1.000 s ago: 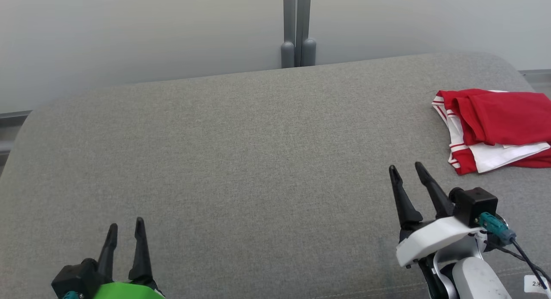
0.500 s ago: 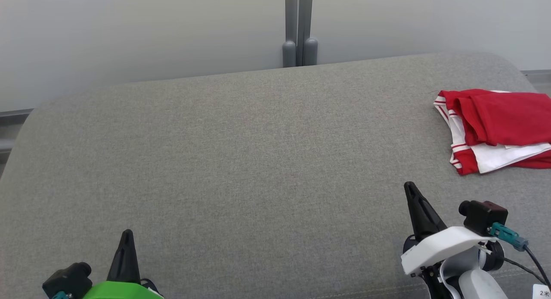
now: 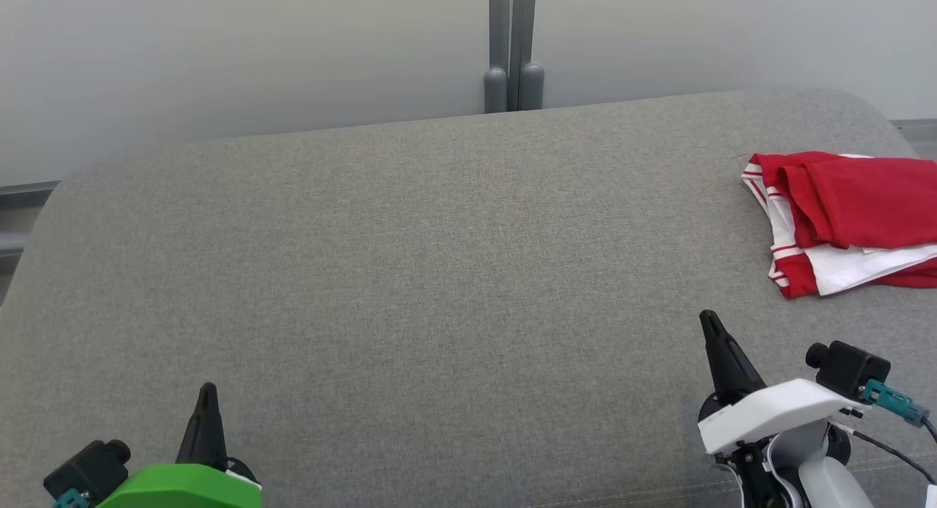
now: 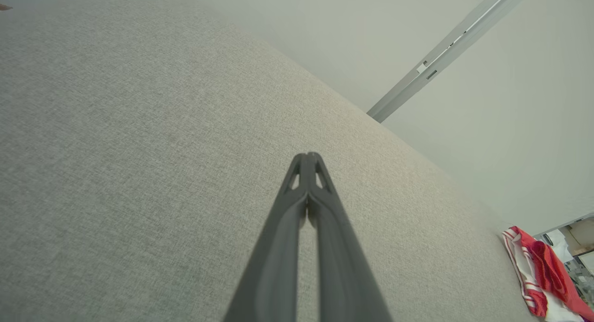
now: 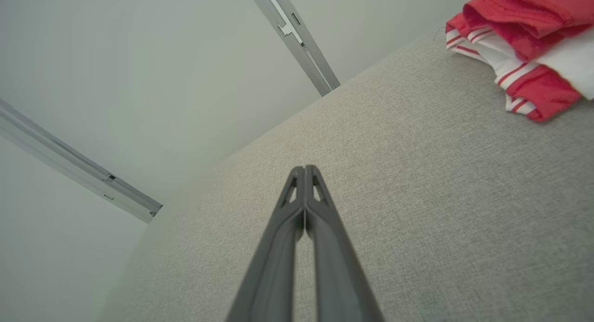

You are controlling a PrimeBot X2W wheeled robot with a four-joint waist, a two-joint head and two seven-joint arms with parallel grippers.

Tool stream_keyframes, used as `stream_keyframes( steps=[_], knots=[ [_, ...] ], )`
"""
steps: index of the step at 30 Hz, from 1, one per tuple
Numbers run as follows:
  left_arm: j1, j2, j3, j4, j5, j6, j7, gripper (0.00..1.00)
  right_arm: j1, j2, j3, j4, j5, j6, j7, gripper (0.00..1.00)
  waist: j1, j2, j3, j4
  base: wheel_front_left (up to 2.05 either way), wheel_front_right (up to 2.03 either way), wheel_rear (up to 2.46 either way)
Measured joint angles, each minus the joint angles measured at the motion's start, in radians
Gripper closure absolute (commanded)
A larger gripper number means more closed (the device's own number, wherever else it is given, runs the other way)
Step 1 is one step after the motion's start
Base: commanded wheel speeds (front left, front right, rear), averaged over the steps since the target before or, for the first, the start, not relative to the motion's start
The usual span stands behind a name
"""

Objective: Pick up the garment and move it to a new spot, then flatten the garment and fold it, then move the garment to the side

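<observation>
A folded red and white garment (image 3: 849, 219) lies at the right side of the grey cushion (image 3: 439, 274), running off the head view's right edge. It also appears as the garment (image 5: 524, 48) at the upper right of the right wrist view and the garment (image 4: 540, 278) at the lower right of the left wrist view. My right gripper (image 3: 708, 319) is shut and empty, low and left of the garment, well apart from it. Its tips (image 5: 304, 168) meet over bare fabric. My left gripper (image 3: 208, 388) is shut and empty at the lower left, tips (image 4: 308, 155) together.
A pale wall (image 3: 219, 54) with a grey vertical post (image 3: 512, 47) rises behind the cushion. The cushion's rounded far edge runs across the head view. A small white label (image 3: 931, 497) sits at the lower right corner.
Both grippers closed from open to shut but barely moved from their places. The camera shifted slightly. The garment stayed where it lies.
</observation>
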Motion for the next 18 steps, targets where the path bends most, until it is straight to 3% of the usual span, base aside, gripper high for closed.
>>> stream_keyframes(
  steps=[18],
  knots=[
    [-0.028, -0.032, 0.067, 0.006, -0.187, -0.047, 0.064, 1.00, -0.018, -0.003, -0.022, 0.012, 0.248, 0.000, 0.040, 1.00, 0.0000, 0.0000, 0.004, 0.008, 0.00, 0.00, 0.00]
  ],
)
